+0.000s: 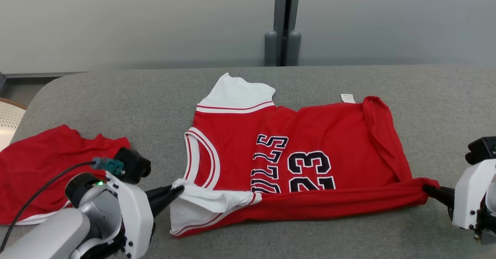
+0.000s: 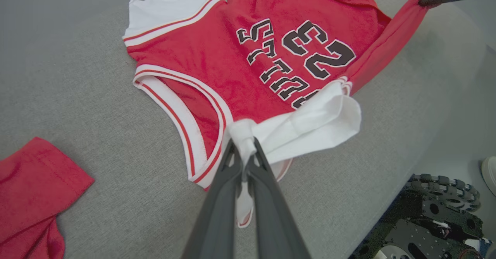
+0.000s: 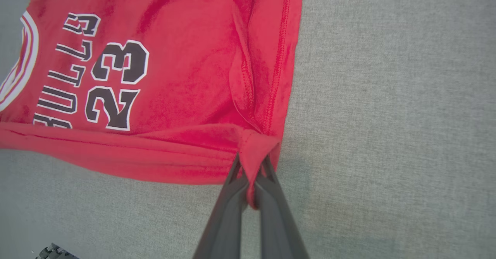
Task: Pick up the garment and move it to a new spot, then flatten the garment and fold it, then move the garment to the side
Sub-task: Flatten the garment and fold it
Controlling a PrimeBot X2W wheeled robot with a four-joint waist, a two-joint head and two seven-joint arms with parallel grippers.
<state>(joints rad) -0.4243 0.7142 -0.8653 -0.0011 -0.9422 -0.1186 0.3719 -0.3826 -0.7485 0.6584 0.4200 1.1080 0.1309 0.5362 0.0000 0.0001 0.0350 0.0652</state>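
1. Far left: a second red cloth lies crumpled on the grey surface, well apart from the task garment.

2. Left pincer: fingers drawn narrow and clamped on the white near sleeve of the garment. A bunch of white fabric is caught between the fingertips, and a strip of it hangs down between the fingers. The sleeve is lifted off the surface.

3. Centre: the garment is a red jersey with white sleeves, white-and-red trim and dark lettering reading "BULLS 23". It lies spread at the middle of the surface, neck opening towards the left and hem towards the right. The far sleeve rests flat. The near edge is raised and drawn into a taut band running from one pincer to the other, and it covers the lower part of the lettering. A small white label shows at the far hem corner.

4. Right pincer: fingers narrow and closed on the near hem corner, with red fabric gathered between the tips. The hem beside it is folded over in a ridge.

5. Behind the surface: a grey post stands against a pale wall.
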